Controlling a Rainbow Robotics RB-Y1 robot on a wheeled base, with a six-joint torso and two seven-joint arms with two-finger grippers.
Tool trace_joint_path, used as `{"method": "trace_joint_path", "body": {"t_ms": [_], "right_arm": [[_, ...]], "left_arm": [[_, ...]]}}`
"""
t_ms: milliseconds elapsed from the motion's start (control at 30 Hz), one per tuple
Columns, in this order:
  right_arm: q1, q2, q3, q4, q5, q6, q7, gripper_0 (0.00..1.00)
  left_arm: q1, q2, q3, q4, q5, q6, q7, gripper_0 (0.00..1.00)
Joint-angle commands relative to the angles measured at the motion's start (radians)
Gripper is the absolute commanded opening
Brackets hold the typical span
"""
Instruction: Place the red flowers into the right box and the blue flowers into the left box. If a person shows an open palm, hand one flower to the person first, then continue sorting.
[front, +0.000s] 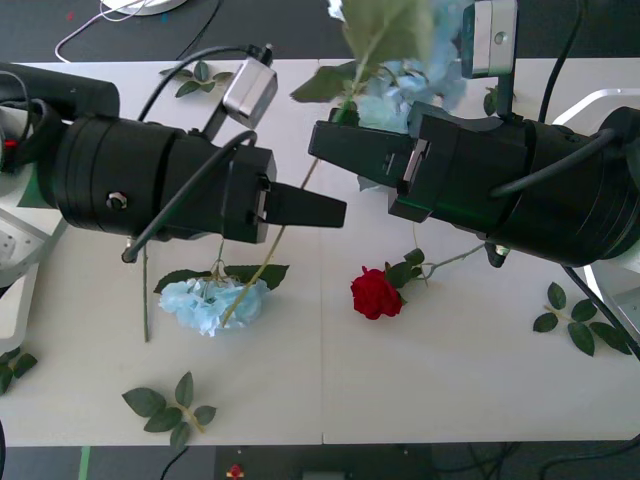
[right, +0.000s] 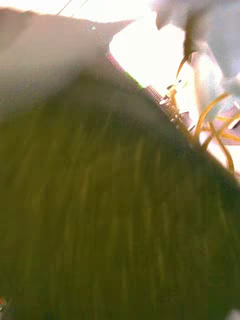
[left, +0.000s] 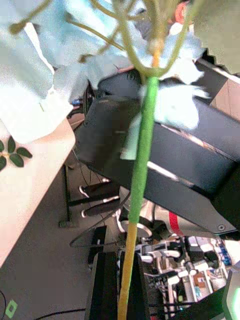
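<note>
My left gripper (front: 318, 209) is shut on the thin stem (left: 142, 150) of a blue flower, whose pale-blue head (front: 436, 45) and broad leaf rise high toward the camera. In the left wrist view the stem runs up between the black fingers (left: 104, 287). My right gripper (front: 325, 140) points left, right at the same stem, higher up. A green leaf (right: 100, 225) lies against its camera. A second blue flower (front: 212, 302) lies on the table below my left gripper. One red flower (front: 376, 293) lies at the table's middle. The left box (front: 14, 290) and right box (front: 604, 99) show at the edges.
Loose green leaf sprigs lie at the front left (front: 170, 406), at the right (front: 570, 322) and at the back (front: 200, 74). White cables run over the dark floor behind the table. Both black arms hang over the table's middle.
</note>
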Motion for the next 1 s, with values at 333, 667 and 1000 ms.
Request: {"method": "trace_joint_path", "body": {"t_ms": [333, 667, 1000], "right_arm": [[-0.033, 0.028, 0.002, -0.022, -0.009, -0.007, 0.055, 1.0], [-0.032, 0.012, 0.001, -0.022, 0.017, 0.013, 0.029, 1.0], [-0.039, -0.038, -0.068, -0.022, 0.262, 0.154, -0.231, 1.0]], "left_arm": [[-0.003, 0.094, 0.314, -0.08, 0.111, -0.034, -0.068, 0.0], [-0.003, 0.327, 0.663, -0.028, -0.011, 0.251, 0.245, 0.0], [0.029, 0.678, 0.66, 0.208, -0.116, 0.372, 0.378, 0.0]]}}
